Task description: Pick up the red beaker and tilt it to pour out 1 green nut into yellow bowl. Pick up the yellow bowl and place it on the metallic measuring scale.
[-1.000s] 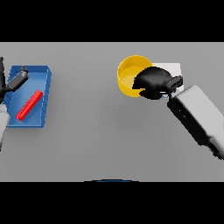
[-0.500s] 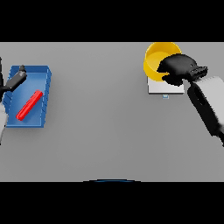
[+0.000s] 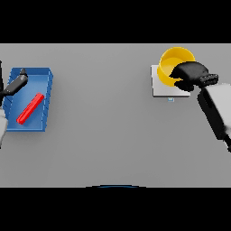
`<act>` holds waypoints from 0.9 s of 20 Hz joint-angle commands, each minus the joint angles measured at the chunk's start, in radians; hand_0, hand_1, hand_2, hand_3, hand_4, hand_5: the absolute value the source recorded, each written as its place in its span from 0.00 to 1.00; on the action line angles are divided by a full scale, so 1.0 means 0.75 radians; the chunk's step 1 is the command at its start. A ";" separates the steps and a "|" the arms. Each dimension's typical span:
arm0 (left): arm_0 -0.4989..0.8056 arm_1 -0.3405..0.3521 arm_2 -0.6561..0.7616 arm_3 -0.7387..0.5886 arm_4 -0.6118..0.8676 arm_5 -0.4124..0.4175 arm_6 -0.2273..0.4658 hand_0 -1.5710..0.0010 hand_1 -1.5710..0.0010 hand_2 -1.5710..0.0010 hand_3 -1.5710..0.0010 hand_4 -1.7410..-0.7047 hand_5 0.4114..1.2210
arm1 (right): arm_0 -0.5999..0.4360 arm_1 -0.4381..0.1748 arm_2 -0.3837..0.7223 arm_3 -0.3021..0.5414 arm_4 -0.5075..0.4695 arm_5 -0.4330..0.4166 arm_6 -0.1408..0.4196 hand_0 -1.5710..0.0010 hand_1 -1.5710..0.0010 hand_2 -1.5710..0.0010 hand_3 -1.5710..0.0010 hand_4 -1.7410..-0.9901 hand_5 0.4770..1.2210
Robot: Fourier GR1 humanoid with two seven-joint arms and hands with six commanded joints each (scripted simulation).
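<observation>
the surface [image 3: 103, 135] is plain grey. a yellow bowl [image 3: 173, 61] sits over a pale metallic scale [image 3: 160, 88]. a red beaker [image 3: 30, 108] lies in a blue tray [image 3: 45, 76]. both hands, right hand [image 3: 191, 74] and left hand [image 3: 16, 83], are dark.

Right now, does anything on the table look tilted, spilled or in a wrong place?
Nothing is spilled. The yellow bowl is held in the air above the metallic scale, with the right hand curled on its rim. The red beaker lies on its side in the blue tray, near the left hand.
</observation>
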 commanded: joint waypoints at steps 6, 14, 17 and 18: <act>-0.027 -0.011 -0.013 0.022 -0.018 0.011 -0.008 1.00 1.00 1.00 1.00 0.98 0.32 | -0.019 0.038 -0.011 0.087 -0.005 -0.039 -0.042 0.07 0.00 0.15 0.08 0.00 1.00; -0.028 -0.023 -0.018 0.032 -0.021 0.016 0.007 1.00 1.00 1.00 1.00 0.99 0.31 | -0.041 0.024 0.006 0.108 0.021 -0.004 -0.055 0.60 0.64 0.58 0.58 0.20 0.69; -0.028 -0.024 -0.015 0.031 -0.020 0.019 0.005 1.00 1.00 1.00 1.00 0.98 0.31 | -0.047 0.023 0.031 0.127 0.042 -0.008 -0.095 0.79 0.82 0.76 0.68 0.24 0.58; -0.037 -0.018 -0.012 0.039 -0.019 0.012 0.017 1.00 1.00 1.00 1.00 0.98 0.31 | -0.037 0.021 0.034 0.125 0.043 -0.021 -0.117 0.83 0.85 0.81 0.70 0.25 0.56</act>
